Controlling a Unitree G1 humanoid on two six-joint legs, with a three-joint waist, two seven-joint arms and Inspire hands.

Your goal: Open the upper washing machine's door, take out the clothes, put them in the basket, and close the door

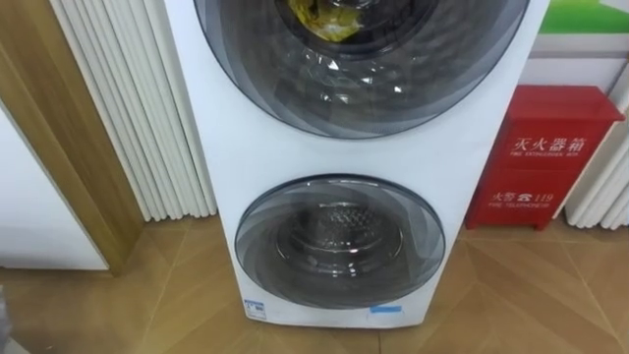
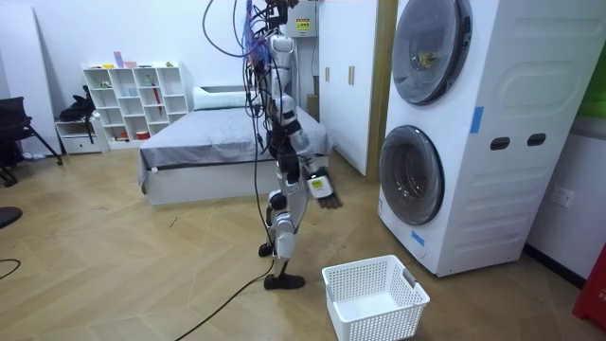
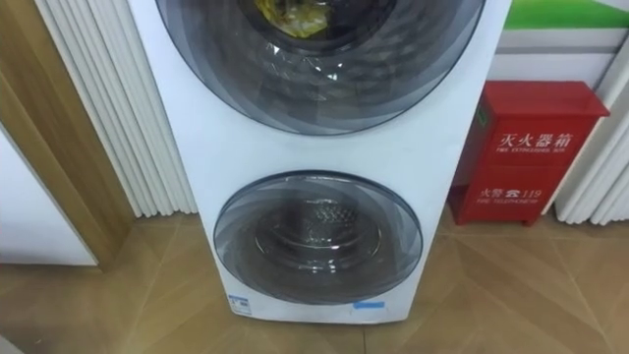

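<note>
A white stacked washing machine (image 1: 295,157) stands right in front of me. Its upper round door (image 1: 359,69) is shut, and yellow clothes (image 1: 324,18) lie behind the glass; in the room view the yellow clothes (image 2: 423,60) show there too. The lower round door (image 1: 339,241) is also shut, with a bare metal drum behind it. In the room view I stand about a step from the machine, facing it. My right hand (image 2: 322,187) is held out at waist height, short of the lower door (image 2: 412,175).
A white laundry basket (image 2: 374,298) sits on the wooden floor off to my right. A red fire-extinguisher box (image 1: 550,157) stands at the machine's right. White ribbed panels (image 1: 138,108) and a wooden frame (image 1: 69,147) are at its left. A bed (image 2: 208,142) lies behind me.
</note>
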